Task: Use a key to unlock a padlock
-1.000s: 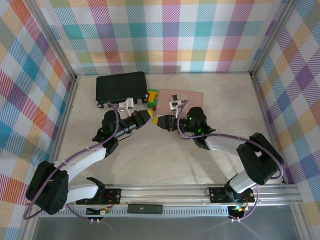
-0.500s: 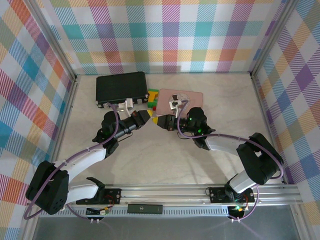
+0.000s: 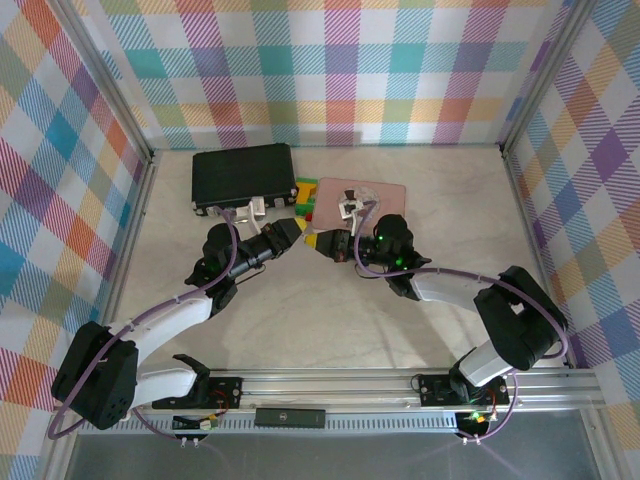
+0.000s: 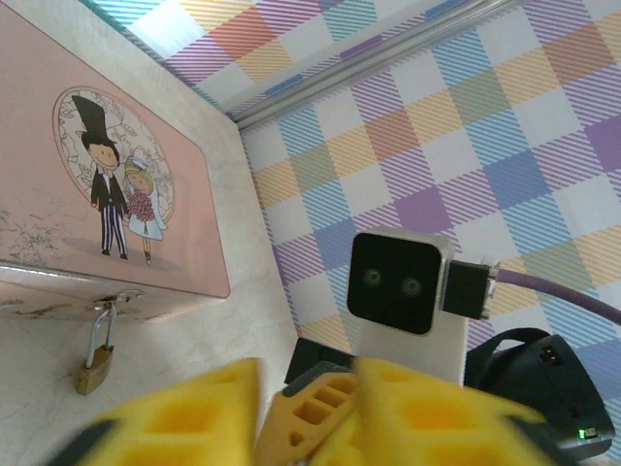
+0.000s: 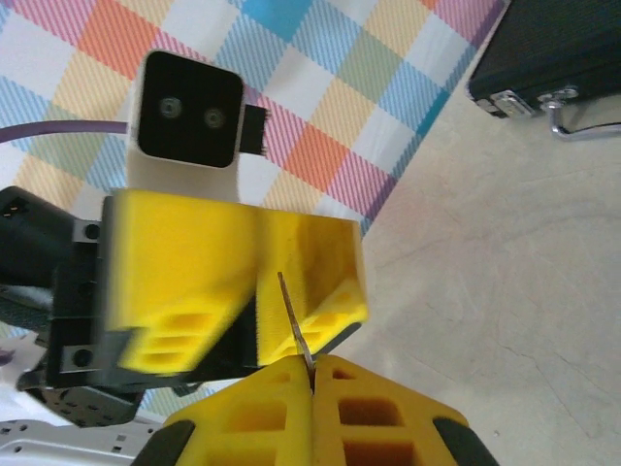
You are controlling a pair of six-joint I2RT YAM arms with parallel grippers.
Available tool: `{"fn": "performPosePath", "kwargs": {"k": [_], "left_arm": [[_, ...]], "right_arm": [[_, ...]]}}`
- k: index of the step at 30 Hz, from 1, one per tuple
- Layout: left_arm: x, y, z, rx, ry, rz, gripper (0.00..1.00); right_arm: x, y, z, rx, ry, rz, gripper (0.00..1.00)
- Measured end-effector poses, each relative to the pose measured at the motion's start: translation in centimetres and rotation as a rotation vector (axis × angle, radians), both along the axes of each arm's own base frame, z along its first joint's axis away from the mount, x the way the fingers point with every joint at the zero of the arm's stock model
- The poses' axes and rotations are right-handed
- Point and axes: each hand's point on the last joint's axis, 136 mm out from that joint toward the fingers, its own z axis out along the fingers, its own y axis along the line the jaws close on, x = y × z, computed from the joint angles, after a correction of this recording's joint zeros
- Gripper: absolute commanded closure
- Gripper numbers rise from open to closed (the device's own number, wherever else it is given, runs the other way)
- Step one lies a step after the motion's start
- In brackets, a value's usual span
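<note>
Brass padlock (image 4: 94,364) hangs shackle-up from the hasp on the near wall of the pink tin box (image 4: 39,87), its body low by the tabletop (image 4: 184,335), just beyond both arms; right fingers (image 5: 378,398) are clamped on the key (image 5: 294,325), blade pointing outward, while left fingers (image 4: 194,408) stand partly parted, empty

The padlock (image 4: 94,369), tiny and brass-gold with a thin silver shackle, hangs upright from the hasp (image 4: 118,299) on the front wall of the pink tin box (image 4: 146,116). The key (image 5: 296,330), a thin silver blade seen edge-on, stands pinched between the closed pads of the right pincer (image 5: 312,381).
</note>
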Motion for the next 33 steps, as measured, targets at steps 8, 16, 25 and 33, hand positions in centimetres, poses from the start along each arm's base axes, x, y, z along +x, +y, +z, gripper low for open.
{"fn": "performPosePath", "kwargs": {"k": [8,16,25,33], "left_arm": [[0.1,1.1,-1.0,0.068,0.020,0.059,0.26],[-1.5,0.0,-6.9,0.342,0.100,0.058,0.30],[-0.8,-6.9,-13.7,0.608,0.124,-0.036,0.30],[0.6,-11.7,-20.3,0.792,0.134,-0.020,0.30]], "right_arm": [[0.7,-3.3,-2.1,-0.122,0.048,-0.099,1.00],[0.4,-10.8,-5.0,-0.441,0.059,-0.331,1.00],[-0.3,-20.6,-5.8,-0.651,0.043,-0.563,1.00],[-1.0,-24.4,-9.0,-0.706,0.130,-0.621,1.00]]}}
